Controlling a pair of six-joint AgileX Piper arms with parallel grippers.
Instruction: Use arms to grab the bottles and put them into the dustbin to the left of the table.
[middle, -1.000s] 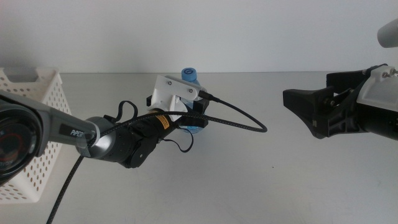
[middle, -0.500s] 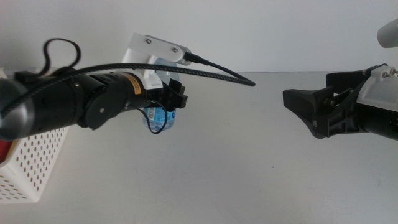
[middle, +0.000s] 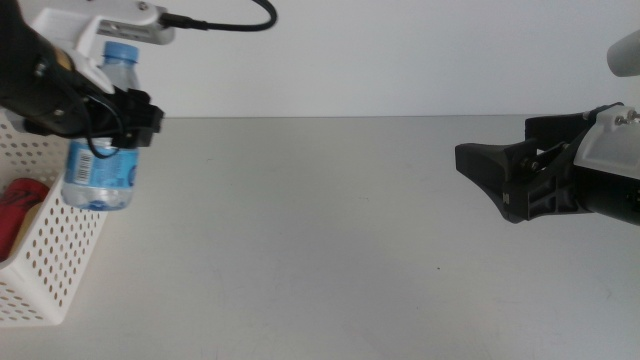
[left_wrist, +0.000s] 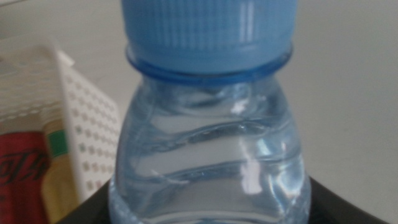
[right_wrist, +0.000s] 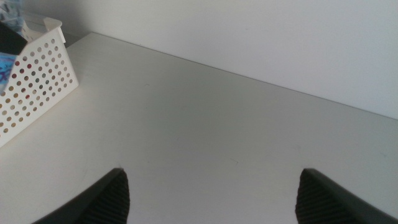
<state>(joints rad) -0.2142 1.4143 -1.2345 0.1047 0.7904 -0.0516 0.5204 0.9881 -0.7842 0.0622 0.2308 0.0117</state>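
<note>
My left gripper (middle: 118, 124) is shut on the clear water bottle (middle: 99, 170) with its blue cap (left_wrist: 208, 31), holding it nearly upright in the air at the far left, above the right wall of the white perforated dustbin (middle: 45, 270). In the left wrist view the bottle (left_wrist: 208, 155) fills the picture. Inside the dustbin (left_wrist: 84, 124) lie a red can (left_wrist: 22, 180) and a yellow tea bottle (left_wrist: 59, 186). The red can (middle: 18, 208) also shows in the middle view. My right gripper (middle: 476, 163) waits open above the table's right side, holding nothing.
The light-grey table (middle: 300, 230) stretches between the dustbin and the right arm. The left arm's black cable (middle: 235, 24) loops above the gripper. In the right wrist view the dustbin (right_wrist: 37, 78) stands far off at the table's corner.
The left gripper has carried the water bottle up and left from the table's middle to above the dustbin's right wall. The right arm has not moved.
</note>
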